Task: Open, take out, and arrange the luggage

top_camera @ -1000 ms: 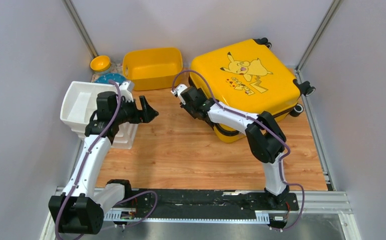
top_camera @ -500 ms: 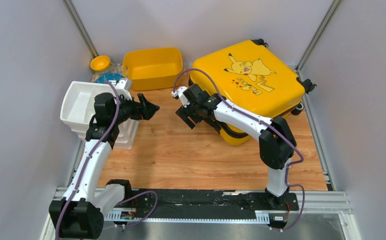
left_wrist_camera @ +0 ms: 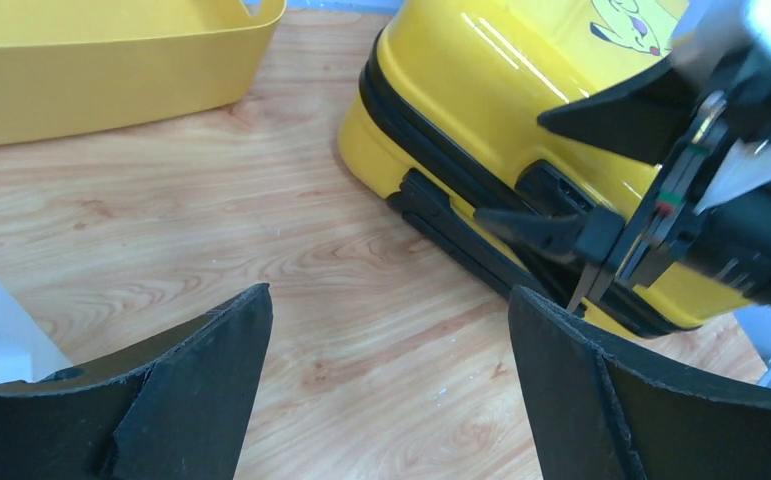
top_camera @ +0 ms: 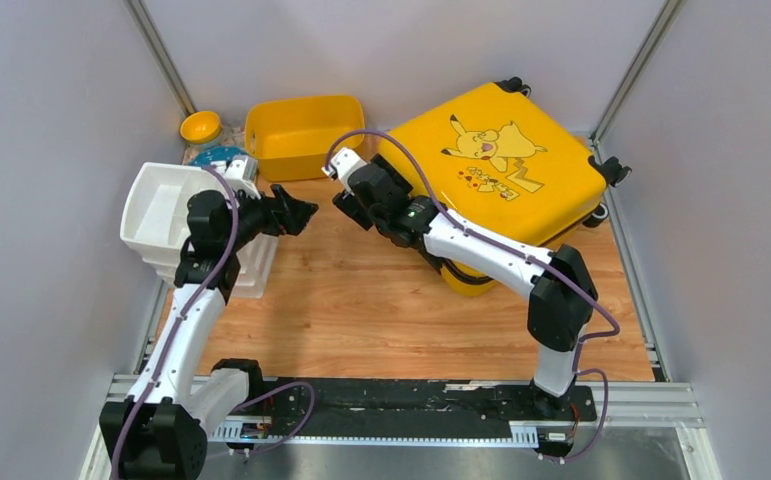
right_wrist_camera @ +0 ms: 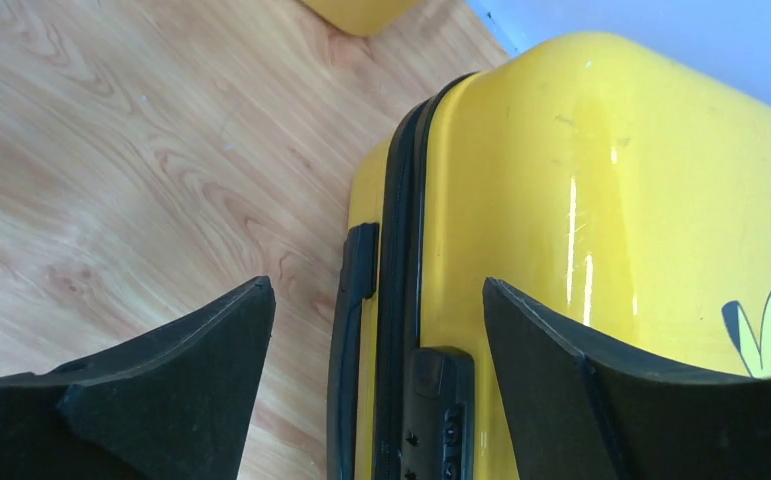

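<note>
top view: closed luggage (top_camera: 501, 160) at upper right has turned slightly; right gripper (top_camera: 361, 215) moved up-left, left gripper (top_camera: 299, 212) at centre left — both spread. left wrist: jaws apart, luggage upper right. right wrist: jaws apart, luggage seam at centre.

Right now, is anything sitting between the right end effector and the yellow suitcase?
Nothing visible. The open right end effector hangs right over the luggage at its black zipper seam, with only shell and wooden table showing in its gap. The left end effector sits apart to the side.
</note>
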